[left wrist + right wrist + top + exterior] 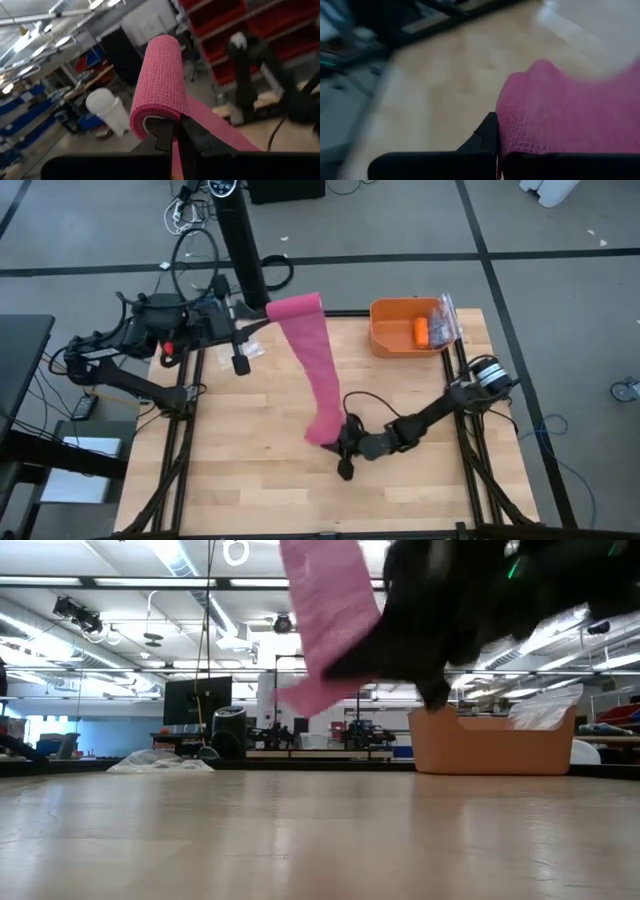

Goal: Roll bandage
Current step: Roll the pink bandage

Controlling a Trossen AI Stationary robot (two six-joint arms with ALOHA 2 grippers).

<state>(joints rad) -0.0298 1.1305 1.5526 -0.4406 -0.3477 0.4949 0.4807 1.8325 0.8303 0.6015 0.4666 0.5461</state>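
Observation:
The magenta-pink bandage [312, 365] spans the air as a flat band from the table's far side toward its middle. Its far end is wound into a roll [159, 80], which my left gripper [268, 317] is shut on above the far edge. My right gripper [338, 442] is shut on the band's other end [323, 432] over the table's middle. The low view shows the band [325, 620] above the table, with a dark arm in front of it. My left gripper pinches the wall of the roll at its near open end [165, 120] between its two fingers. The roll stands out beyond the fingertips, lifted clear, and the band [215, 127] runs off from it. My right gripper pinches the band's free end [520, 142] between its two fingers; one finger [487, 134] shows beside the cloth. The band spreads out beyond the fingers, and its end is clear of the table. One layer or several, I cannot tell.
An orange bin [385, 340] at the far right holds a small orange roll [421, 330] and a clear plastic bag [446, 315]. A dark post [240, 240] stands behind the far edge. Bare wood [250, 470] lies at the near left.

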